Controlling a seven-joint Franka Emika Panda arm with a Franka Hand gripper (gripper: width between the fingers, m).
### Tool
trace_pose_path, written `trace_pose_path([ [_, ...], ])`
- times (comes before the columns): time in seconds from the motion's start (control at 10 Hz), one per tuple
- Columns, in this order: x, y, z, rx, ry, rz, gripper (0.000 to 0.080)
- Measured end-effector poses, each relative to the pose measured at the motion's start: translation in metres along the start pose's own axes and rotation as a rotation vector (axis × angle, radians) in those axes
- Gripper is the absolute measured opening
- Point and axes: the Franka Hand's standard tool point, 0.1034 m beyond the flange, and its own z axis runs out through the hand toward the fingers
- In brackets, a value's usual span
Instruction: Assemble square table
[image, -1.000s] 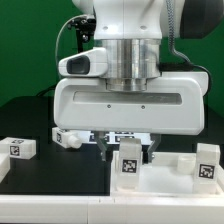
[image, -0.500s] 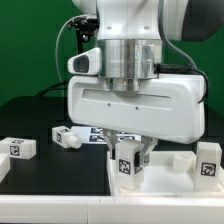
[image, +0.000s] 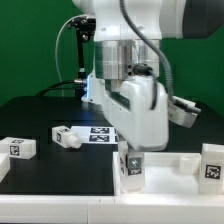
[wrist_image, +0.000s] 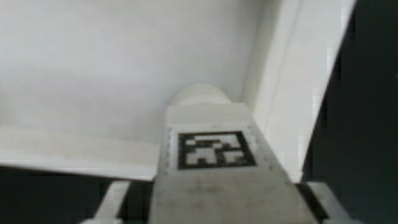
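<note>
The arm (image: 135, 100) hides most of the claw (image: 132, 160), clamped on a tagged leg (image: 132, 168) standing in a corner of the tabletop (image: 165, 186). Since a second ago the wrist has turned sideways.

The exterior view sits low and close, slightly above the tabletop (image: 172, 180), facing the arm (image: 130, 60), which fills most of its frame. The wrist view looks along the gripper (wrist_image: 214, 197) from very near. Both views share the tagged leg (image: 132, 166) (wrist_image: 214, 150) and the tabletop's corner.
</note>
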Motion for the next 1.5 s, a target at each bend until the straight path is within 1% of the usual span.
trace_pose_path([
  [0.2,-0.001,0.000,0.000,0.000,-0.007,0.064,0.0284],
  [0.3,0.000,0.001,0.001,-0.001,-0.007,0.036,0.0395],
  [0.4,-0.001,0.001,0.001,-0.002,-0.005,-0.019,0.0530],
  [0.5,-0.004,0.001,0.000,-0.011,0.009,-0.176,0.0530],
  [0.6,-0.009,-0.001,-0.002,-0.009,0.015,-0.341,0.0625],
  [0.7,-0.011,-0.001,-0.002,-0.008,0.016,-0.460,0.0642],
  [1.0,-0.009,0.000,-0.001,-0.013,0.017,-0.655,0.0649],
  [1.1,-0.009,-0.001,-0.002,-0.021,0.027,-0.791,0.0649],
  [1.2,-0.010,-0.003,-0.003,-0.034,0.043,-1.019,0.0649],
  [1.3,-0.009,-0.003,-0.002,-0.029,0.048,-1.090,0.0649],
  [1.4,-0.009,-0.003,-0.002,-0.028,0.047,-1.057,0.0649],
  [1.5,-0.009,-0.003,-0.002,-0.028,0.047,-1.057,0.0526],
])
